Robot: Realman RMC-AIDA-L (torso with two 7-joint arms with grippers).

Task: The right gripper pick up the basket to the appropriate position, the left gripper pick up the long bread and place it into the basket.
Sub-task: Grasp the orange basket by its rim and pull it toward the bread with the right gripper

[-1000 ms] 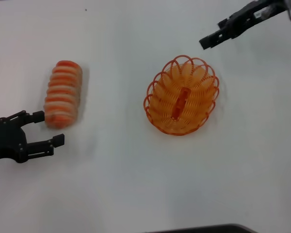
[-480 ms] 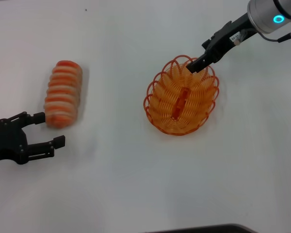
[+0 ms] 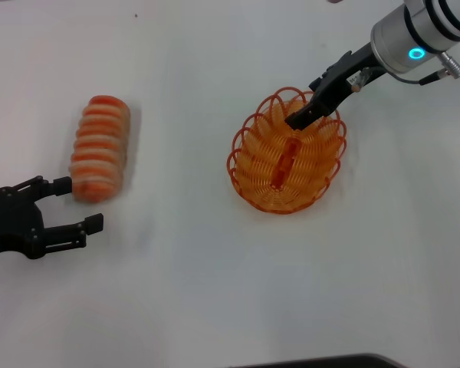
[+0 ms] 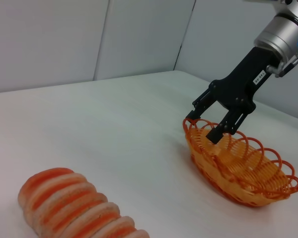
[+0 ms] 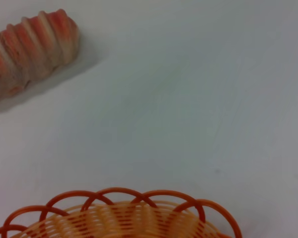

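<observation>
The orange wire basket [image 3: 253,165] stands on the white table, right of centre. My right gripper [image 3: 301,116] is open at the basket's far rim. In the left wrist view [image 4: 204,127] one finger is outside the rim and one inside the basket [image 4: 243,173]. The long bread [image 3: 100,147] lies on the table at the left, also in the left wrist view [image 4: 74,210] and the right wrist view [image 5: 27,47]. My left gripper [image 3: 78,204] is open and empty, just in front of the bread's near end. The basket rim shows in the right wrist view [image 5: 119,193].
The white table [image 3: 215,284] bears only the bread and the basket. A dark edge [image 3: 322,362] shows at the near side. Grey wall panels [image 4: 89,34] stand behind the table.
My right gripper has come down from the far right to the basket's far rim and now straddles it. The left gripper, bread and basket have not moved.
</observation>
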